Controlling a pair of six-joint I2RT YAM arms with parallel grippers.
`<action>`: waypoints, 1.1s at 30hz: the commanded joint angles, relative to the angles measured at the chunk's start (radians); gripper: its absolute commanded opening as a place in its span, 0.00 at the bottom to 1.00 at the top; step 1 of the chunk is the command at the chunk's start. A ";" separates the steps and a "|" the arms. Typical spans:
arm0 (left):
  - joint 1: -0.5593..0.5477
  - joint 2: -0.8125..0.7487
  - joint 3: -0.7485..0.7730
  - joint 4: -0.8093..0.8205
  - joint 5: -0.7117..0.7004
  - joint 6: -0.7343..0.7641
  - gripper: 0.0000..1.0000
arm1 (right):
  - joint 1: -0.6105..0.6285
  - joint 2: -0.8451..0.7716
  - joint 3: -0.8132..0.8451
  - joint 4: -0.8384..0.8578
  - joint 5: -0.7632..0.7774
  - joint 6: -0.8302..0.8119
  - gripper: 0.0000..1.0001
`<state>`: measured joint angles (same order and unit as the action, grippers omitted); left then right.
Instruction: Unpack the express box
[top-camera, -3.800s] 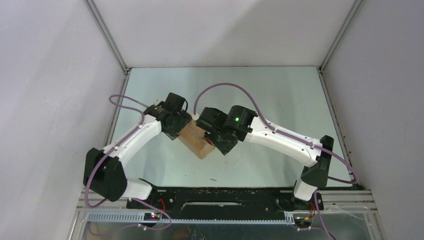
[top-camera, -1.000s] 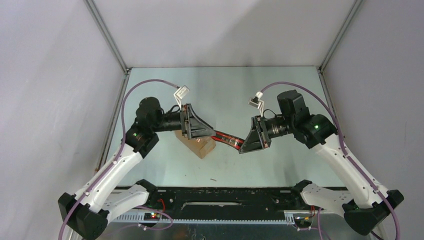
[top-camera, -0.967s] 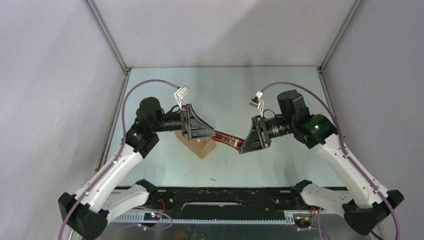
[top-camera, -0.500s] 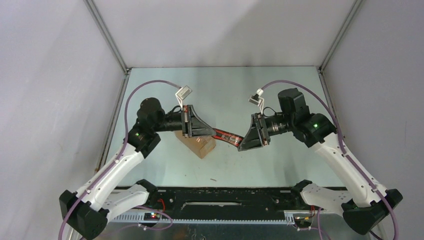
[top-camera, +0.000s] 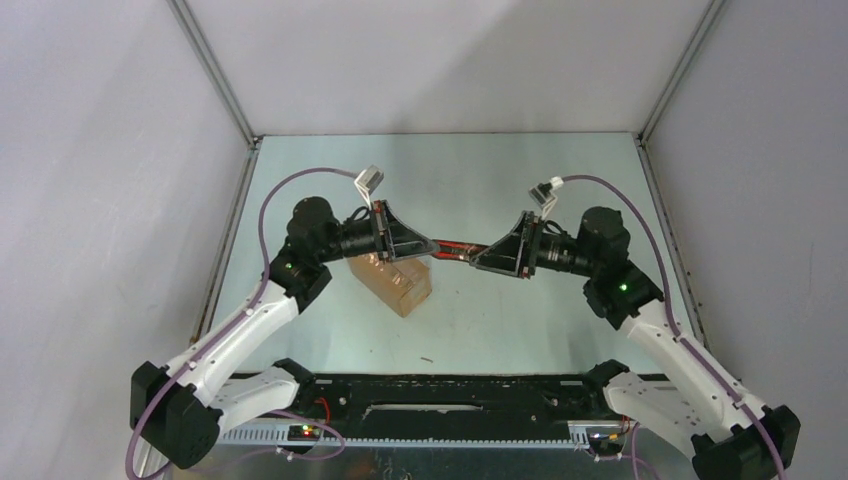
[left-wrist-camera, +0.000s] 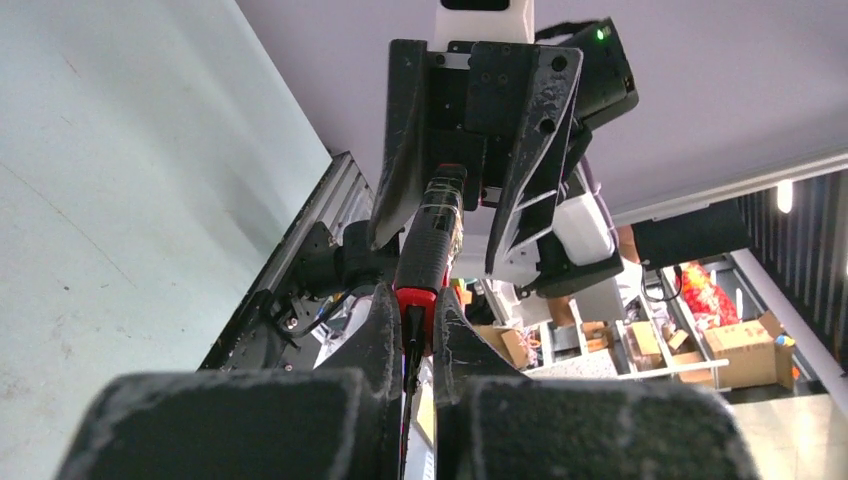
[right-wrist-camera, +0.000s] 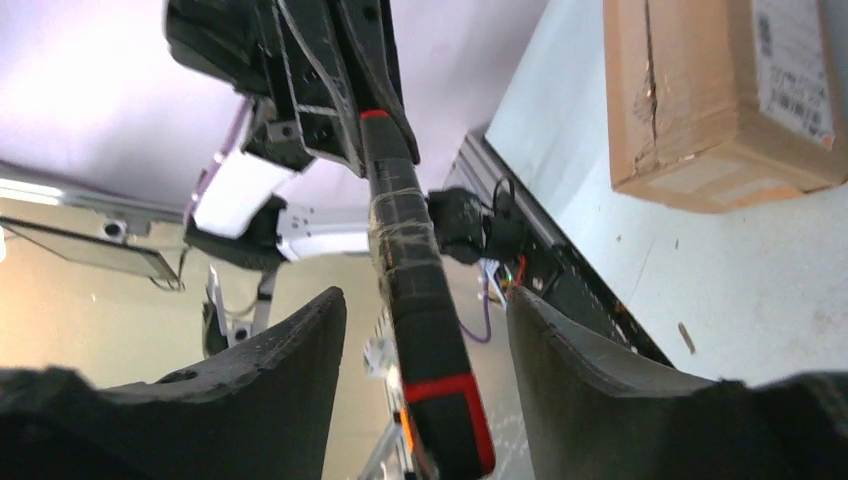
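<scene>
Pale table (top-camera: 520, 330) lying below. Left gripper (top-camera: 425, 246) clenching knife (top-camera: 452, 248) by one end; right gripper (top-camera: 480, 262) hanging released around other end. Risk: knife pivoting in single-end grip, slipping, falling onto box (top-camera: 395, 282).

Red-and-black utility knife (top-camera: 452, 246) aloft, level, over table (top-camera: 500, 180).

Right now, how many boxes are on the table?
1. The box lies left of centre on the table, partly under the left arm. No second one can be seen beneath the arms.
</scene>
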<state>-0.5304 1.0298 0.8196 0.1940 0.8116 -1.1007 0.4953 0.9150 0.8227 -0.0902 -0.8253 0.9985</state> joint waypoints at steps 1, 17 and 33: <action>0.010 -0.002 -0.031 0.102 -0.031 -0.062 0.00 | -0.034 -0.090 -0.048 0.253 0.106 0.145 0.59; 0.010 0.055 -0.028 0.087 -0.074 -0.071 0.00 | -0.038 -0.074 -0.077 0.267 0.092 0.150 0.27; 0.073 0.076 0.340 -1.117 -0.989 0.232 1.00 | -0.188 -0.188 -0.257 0.044 0.150 0.131 0.00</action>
<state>-0.4728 1.0946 0.9924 -0.4461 0.3290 -0.9463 0.2996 0.7654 0.6243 -0.0170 -0.7006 1.1320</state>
